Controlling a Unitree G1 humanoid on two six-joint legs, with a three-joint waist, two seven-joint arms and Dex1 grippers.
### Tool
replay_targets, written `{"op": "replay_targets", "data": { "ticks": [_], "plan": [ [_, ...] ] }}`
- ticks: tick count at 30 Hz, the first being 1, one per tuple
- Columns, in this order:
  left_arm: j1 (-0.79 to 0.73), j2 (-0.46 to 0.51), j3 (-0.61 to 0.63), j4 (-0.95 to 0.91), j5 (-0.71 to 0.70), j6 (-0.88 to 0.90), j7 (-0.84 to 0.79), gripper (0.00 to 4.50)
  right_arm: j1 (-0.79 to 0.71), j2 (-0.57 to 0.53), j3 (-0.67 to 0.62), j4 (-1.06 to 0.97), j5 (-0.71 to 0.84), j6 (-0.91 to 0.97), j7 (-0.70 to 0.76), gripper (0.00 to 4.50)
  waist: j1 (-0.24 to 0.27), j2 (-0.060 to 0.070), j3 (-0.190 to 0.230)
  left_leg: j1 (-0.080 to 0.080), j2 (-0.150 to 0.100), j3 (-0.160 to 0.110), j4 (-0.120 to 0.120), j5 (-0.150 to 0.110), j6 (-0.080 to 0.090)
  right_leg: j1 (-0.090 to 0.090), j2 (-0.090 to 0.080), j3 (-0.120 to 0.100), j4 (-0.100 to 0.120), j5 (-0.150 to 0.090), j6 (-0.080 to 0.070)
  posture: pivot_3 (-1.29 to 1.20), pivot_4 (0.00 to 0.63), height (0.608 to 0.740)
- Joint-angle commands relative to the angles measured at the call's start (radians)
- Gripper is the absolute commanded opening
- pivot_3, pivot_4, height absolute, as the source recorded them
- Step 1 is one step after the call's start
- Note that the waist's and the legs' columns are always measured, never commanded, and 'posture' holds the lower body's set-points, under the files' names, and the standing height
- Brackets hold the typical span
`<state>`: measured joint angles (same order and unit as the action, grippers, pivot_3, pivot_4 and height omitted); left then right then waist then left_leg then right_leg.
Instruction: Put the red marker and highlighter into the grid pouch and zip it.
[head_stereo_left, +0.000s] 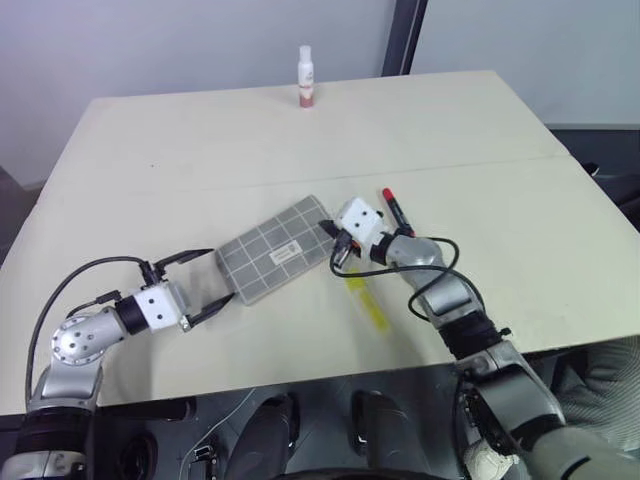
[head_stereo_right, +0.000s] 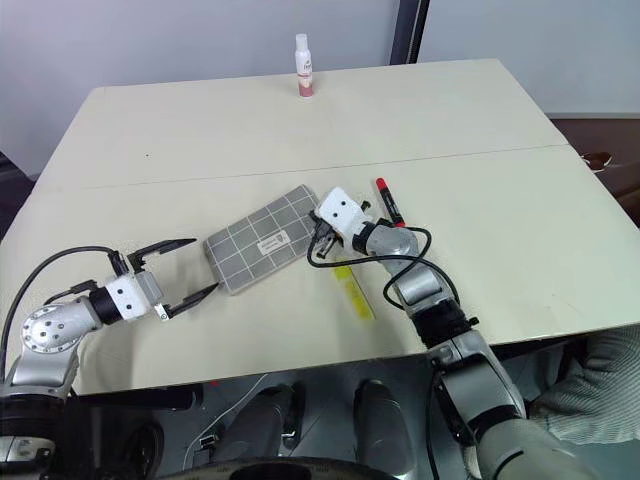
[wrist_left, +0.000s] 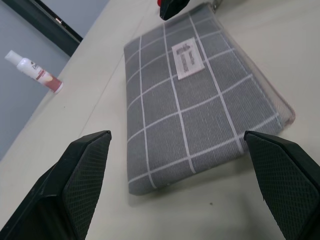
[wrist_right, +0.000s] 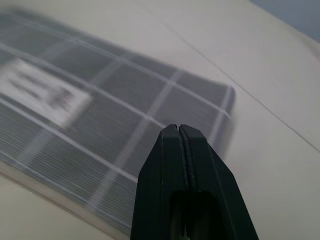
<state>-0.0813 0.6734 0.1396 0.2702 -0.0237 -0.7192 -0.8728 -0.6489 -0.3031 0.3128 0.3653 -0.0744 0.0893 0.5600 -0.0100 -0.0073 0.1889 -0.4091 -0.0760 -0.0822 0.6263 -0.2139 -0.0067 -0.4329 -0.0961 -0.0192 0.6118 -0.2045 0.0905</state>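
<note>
The grid pouch (head_stereo_left: 275, 248) lies flat on the table, label up, turned at an angle. My left gripper (head_stereo_left: 212, 278) is open at the pouch's near-left end, and its fingers (wrist_left: 85, 175) stand on either side of that end without touching it. My right gripper (head_stereo_left: 333, 240) is shut with nothing visible between its fingers (wrist_right: 177, 150), and it hovers at the pouch's far-right end. The red marker (head_stereo_left: 393, 208) lies just right of the right wrist. The yellow highlighter (head_stereo_left: 367, 300) lies on the table below that wrist, nearer the front edge.
A small white bottle (head_stereo_left: 306, 78) with a pinkish base stands near the table's far edge (head_stereo_left: 300, 88). A seam crosses the tabletop behind the pouch. The table's front edge runs close below both arms.
</note>
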Motion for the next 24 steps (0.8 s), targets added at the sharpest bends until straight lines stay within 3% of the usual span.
{"op": "replay_targets", "data": {
  "ticks": [1, 10, 17, 20, 24],
  "plan": [
    [-0.006, 0.031, -0.032, 0.035, 0.077, -0.137, 0.043, 4.50, -0.022, -0.019, 0.034, 0.030, -0.080, -0.057, -0.002, 0.04, -0.002, 0.000, 0.000, 0.000, 0.000, 0.000, 0.000, 0.000, 0.000, 0.000, 0.000, 0.000, 0.001, 0.000, 0.000, 0.00, 0.150, 0.740],
    [-0.096, 0.038, -0.123, 0.188, 0.259, -0.243, 0.203, 4.50, -0.007, -0.032, 0.020, 0.029, -0.096, -0.049, 0.039, 0.04, 0.002, 0.000, 0.000, 0.004, 0.001, 0.000, 0.001, 0.000, 0.000, 0.003, 0.001, 0.001, 0.002, 0.000, 0.000, 0.00, 0.150, 0.740],
    [-0.176, 0.011, -0.192, 0.257, 0.227, -0.221, 0.233, 4.50, 0.015, -0.035, 0.006, -0.014, -0.094, -0.031, 0.056, 0.04, 0.000, 0.000, 0.000, 0.006, 0.001, 0.000, 0.002, 0.000, 0.000, 0.005, 0.002, 0.001, 0.004, 0.001, 0.004, 0.00, 0.150, 0.740],
    [-0.198, 0.002, -0.222, 0.271, 0.225, -0.237, 0.234, 3.65, 0.018, -0.032, 0.004, -0.032, -0.095, -0.023, 0.058, 0.00, 0.000, 0.000, 0.000, 0.006, 0.001, 0.000, 0.002, 0.000, 0.000, 0.005, 0.002, 0.001, 0.004, 0.002, 0.003, 0.00, 0.150, 0.740],
    [-0.208, 0.003, -0.258, 0.284, 0.216, -0.252, 0.219, 1.60, 0.018, -0.031, 0.002, -0.039, -0.095, -0.020, 0.059, 0.00, 0.000, 0.000, 0.000, 0.006, 0.001, 0.000, 0.002, 0.000, 0.000, 0.005, 0.002, 0.001, 0.004, 0.002, 0.003, 0.00, 0.150, 0.740]
  ]
}}
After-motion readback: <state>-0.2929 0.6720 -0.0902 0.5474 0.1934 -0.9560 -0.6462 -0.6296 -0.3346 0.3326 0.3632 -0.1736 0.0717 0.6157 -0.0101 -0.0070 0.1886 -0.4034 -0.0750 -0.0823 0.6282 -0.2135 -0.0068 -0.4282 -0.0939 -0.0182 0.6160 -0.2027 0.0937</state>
